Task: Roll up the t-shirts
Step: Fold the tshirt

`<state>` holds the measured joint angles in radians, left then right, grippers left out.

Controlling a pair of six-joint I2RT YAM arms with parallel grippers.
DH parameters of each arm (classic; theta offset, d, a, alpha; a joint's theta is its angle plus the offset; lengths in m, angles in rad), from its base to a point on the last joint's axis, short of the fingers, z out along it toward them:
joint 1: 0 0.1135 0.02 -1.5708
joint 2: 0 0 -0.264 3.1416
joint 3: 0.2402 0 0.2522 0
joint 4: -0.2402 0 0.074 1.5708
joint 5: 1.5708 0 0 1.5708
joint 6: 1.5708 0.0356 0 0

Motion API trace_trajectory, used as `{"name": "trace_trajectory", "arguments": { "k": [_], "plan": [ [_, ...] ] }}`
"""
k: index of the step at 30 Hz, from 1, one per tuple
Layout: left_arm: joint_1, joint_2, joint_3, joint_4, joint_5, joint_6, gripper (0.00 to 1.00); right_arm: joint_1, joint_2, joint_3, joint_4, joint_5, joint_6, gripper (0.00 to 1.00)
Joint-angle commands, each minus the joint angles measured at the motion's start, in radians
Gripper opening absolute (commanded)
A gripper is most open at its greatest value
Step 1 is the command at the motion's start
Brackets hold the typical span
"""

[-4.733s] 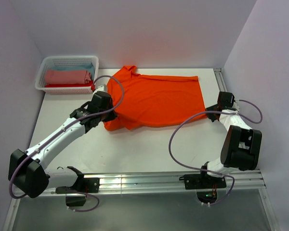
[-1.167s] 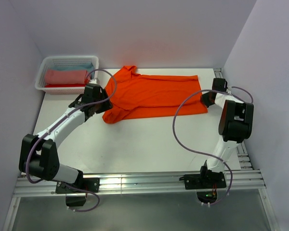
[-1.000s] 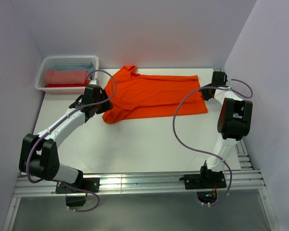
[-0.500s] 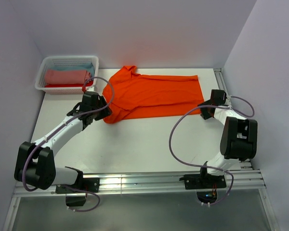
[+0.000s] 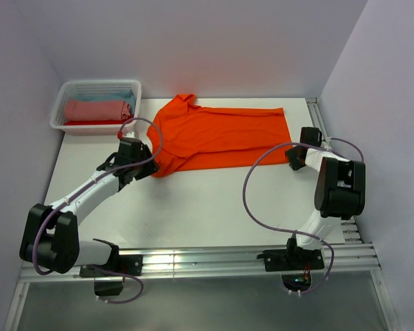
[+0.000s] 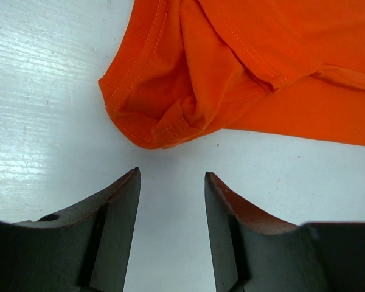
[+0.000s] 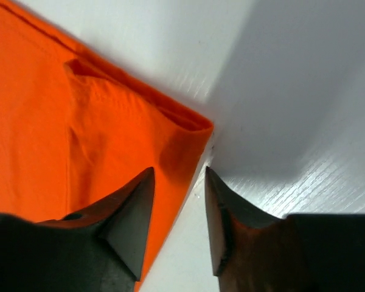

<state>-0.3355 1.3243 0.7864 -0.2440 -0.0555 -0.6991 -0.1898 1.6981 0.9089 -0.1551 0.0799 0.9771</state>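
While both arms are extending from the near edge of the table (image 5: 193, 207), the left gripper (image 6: 172, 176) is hovering low over bare white surface. Its jaws are standing apart with nothing between them, and its tips are pointing at the bunched left corner of the shirt (image 5: 221, 134), just short of it. Off to the right, the right gripper (image 7: 178, 173) is likewise keeping its jaws parted as it straddles the shirt's near right corner. One finger is hanging over the orange cloth and the other over the table, with the hem edge running under the gap and nothing pinched. Beyond both grippers the shirt is lying spread across the middle of the table, collar toward the far left. At the far left corner the basket (image 5: 58, 114) is sitting just beside the shirt, holding a pink roll (image 5: 93, 110), with blue cloth (image 5: 121, 95) lying behind it and red cloth (image 5: 90, 123) showing at its near side.
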Motion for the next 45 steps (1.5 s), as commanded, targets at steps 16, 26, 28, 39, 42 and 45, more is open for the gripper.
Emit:
{"name": "trace_trajectory", "arguments": {
  "k": [16, 26, 28, 39, 42, 45],
  "plan": [
    [0.023, 0.098, 0.002, 0.132, -0.023, 0.012, 0.63, -0.033, 0.025, 0.025, -0.026, -0.002, -0.003, 0.0],
    [0.023, 0.207, 0.04, 0.166, 0.022, 0.033, 0.51, -0.045, 0.026, 0.015, -0.011, -0.031, -0.012, 0.0],
    [0.021, 0.242, 0.06, 0.16, 0.029, 0.039, 0.46, -0.046, 0.025, 0.013, -0.009, -0.031, -0.015, 0.0],
    [0.041, 0.288, 0.175, 0.025, -0.176, 0.073, 0.0, -0.05, 0.012, -0.002, -0.006, -0.031, -0.015, 0.0],
    [0.053, 0.302, 0.209, 0.0, -0.216, 0.078, 0.0, -0.053, 0.002, -0.016, 0.003, -0.026, -0.011, 0.0],
    [0.053, 0.315, 0.237, -0.014, -0.23, 0.084, 0.0, -0.056, -0.011, -0.03, 0.012, -0.025, -0.009, 0.0]
  ]
}}
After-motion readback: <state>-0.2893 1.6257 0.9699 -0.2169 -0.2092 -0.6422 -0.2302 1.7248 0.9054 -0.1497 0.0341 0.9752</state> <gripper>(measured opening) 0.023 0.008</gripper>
